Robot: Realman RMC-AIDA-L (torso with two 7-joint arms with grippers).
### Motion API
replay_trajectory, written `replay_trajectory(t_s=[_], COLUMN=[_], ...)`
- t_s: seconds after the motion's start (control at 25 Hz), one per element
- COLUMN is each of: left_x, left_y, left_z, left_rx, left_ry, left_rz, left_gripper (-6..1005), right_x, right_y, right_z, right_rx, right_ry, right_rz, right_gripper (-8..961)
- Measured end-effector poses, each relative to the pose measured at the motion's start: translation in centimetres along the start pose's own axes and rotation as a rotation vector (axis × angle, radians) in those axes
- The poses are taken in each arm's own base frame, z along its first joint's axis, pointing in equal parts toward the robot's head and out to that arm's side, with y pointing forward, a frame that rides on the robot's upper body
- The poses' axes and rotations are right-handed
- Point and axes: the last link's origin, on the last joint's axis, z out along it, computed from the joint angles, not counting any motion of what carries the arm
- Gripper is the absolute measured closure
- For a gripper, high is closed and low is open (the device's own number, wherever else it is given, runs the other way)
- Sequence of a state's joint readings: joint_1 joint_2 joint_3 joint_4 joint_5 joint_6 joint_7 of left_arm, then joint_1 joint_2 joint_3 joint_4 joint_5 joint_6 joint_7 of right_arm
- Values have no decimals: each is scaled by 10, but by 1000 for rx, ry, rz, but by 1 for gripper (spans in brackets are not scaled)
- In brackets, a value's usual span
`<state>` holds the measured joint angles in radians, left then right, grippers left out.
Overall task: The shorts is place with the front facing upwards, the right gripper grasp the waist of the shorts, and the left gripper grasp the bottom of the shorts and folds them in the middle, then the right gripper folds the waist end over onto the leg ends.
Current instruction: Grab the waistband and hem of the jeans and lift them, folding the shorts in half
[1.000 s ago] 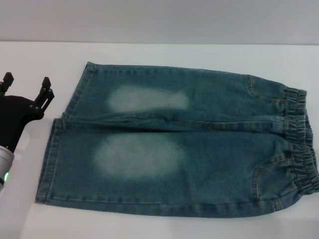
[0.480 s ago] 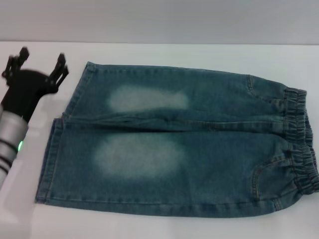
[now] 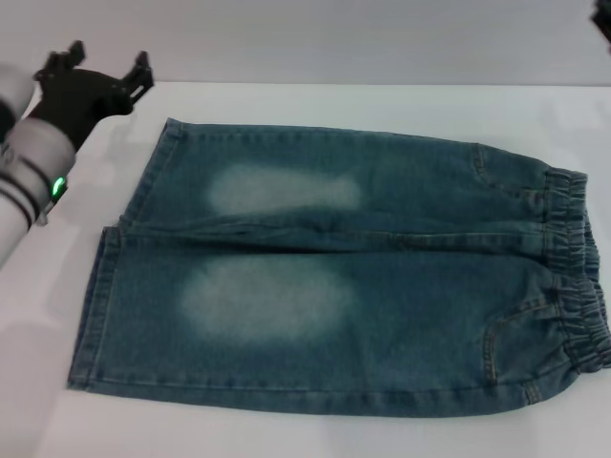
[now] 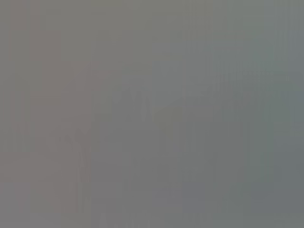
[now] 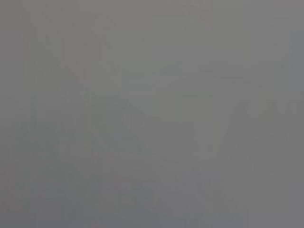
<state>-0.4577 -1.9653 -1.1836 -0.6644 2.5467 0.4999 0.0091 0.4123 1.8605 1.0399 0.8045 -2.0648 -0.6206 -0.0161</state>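
Black left claw [image 3: 107, 65] wide open, empty.

No legible text or markings anywhere

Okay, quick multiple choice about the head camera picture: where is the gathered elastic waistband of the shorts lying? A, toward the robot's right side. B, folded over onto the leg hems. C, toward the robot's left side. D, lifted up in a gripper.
A: the puckered waist of the shorts lies flat at the robot's right, the straight leg ends lie opposite, and the left gripper hovers clear beyond the far leg hem.
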Motion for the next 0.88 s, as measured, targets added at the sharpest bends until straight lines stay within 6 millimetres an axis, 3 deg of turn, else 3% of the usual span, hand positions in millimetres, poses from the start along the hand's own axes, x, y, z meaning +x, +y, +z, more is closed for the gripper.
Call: replay_trajectory(t_s=[0.12, 0.24, 0.36, 0.48, 0.52, 0.56, 0.88], left_x=[2, 14, 28, 44, 65, 72, 73], left_y=[1, 9, 18, 26, 38, 45, 53], left_z=[3, 9, 4, -4, -20, -29, -63], left_rx=[-7, -35, -52, -69, -117, -162, -206], left_ry=[-41, -140, -194, -217, -310, -391, -453], left_rz=[-3, -29, -60, -74, -53, -27, 1], left_gripper=[146, 147, 147, 148, 148, 148, 148], right_x=[-10, -13, -31, -51, -53, -56, -67], right_y=[18, 33, 41, 41, 39, 38, 13], right_z=[14, 8, -6, -24, -29, -34, -71], right_rx=[-22, -80, -150, -203, -208, -214, -234], right_ry=[182, 325, 452, 569, 605, 636, 760], right_rz=[27, 77, 174, 174, 176, 177, 294], right_gripper=[116, 117, 117, 118, 118, 118, 119])
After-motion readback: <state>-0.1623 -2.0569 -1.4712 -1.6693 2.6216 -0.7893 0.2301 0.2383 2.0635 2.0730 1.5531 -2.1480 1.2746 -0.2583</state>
